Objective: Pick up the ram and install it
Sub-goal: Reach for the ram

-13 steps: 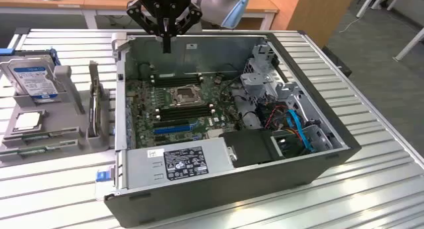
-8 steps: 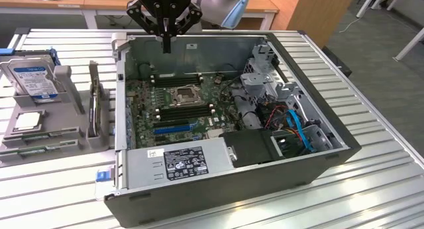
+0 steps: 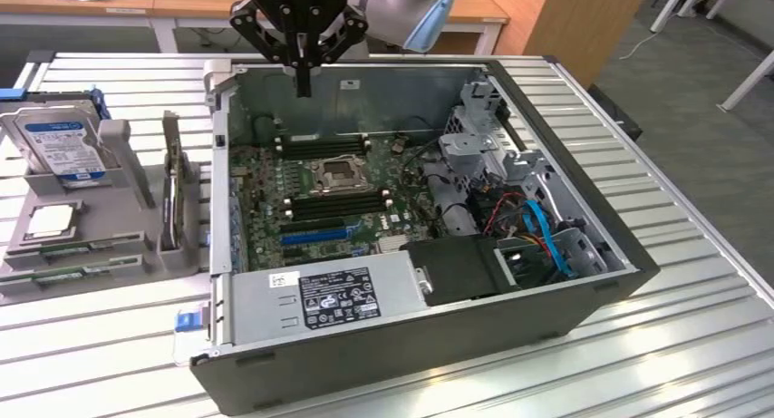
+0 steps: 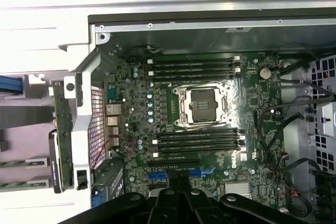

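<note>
The ram (image 3: 63, 249) lies flat in a grey tray (image 3: 121, 255) at the lower left of the exterior view, a second green stick (image 3: 54, 276) just below it in the frame. The tray also carries a hard drive (image 3: 58, 146), a square silver chip (image 3: 51, 220) and an upright expansion card (image 3: 172, 196). To its right an open computer case (image 3: 581, 255) rests on a slatted metal table (image 3: 677, 345). At top centre the gripper (image 3: 303, 87) hangs above the case's far wall, well apart from the ram, its fingers pressed together on nothing.

In the wrist view, the gripper (image 4: 178, 195) shows its dark fingers meeting over the motherboard (image 4: 252, 98), near the blue slots. The CPU socket (image 4: 202, 103) sits between two banks of black memory slots (image 4: 194, 66). The ram (image 4: 23, 163) appears as a green strip outside the case, beyond the expansion card (image 4: 56, 150).
</note>
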You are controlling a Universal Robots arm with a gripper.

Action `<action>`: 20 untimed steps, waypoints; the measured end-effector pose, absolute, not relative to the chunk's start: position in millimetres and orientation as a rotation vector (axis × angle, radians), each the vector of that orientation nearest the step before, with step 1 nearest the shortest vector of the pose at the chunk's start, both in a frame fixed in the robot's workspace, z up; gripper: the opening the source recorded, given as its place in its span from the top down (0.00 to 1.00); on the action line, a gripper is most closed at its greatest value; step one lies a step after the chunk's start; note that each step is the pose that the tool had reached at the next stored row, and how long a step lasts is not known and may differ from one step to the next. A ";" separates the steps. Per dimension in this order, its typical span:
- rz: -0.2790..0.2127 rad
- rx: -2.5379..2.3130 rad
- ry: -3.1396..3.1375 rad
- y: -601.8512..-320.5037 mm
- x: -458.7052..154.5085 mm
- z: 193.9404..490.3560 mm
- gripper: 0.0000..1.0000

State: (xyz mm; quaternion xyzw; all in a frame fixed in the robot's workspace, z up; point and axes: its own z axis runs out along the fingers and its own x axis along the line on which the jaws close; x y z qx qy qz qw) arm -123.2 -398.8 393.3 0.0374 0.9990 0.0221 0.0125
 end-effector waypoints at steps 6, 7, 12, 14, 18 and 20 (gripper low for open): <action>0.069 0.117 3.114 -398.8 -130.3 393.2 0.90; 0.069 0.117 3.114 -398.8 -132.0 393.2 0.90; 0.069 0.117 3.114 -398.9 -139.8 393.0 0.90; 0.069 0.117 3.114 -398.9 -142.8 393.0 0.90; 0.069 0.117 3.114 -398.8 -147.5 392.9 0.90; 0.069 0.117 3.114 -398.9 -150.3 392.8 0.90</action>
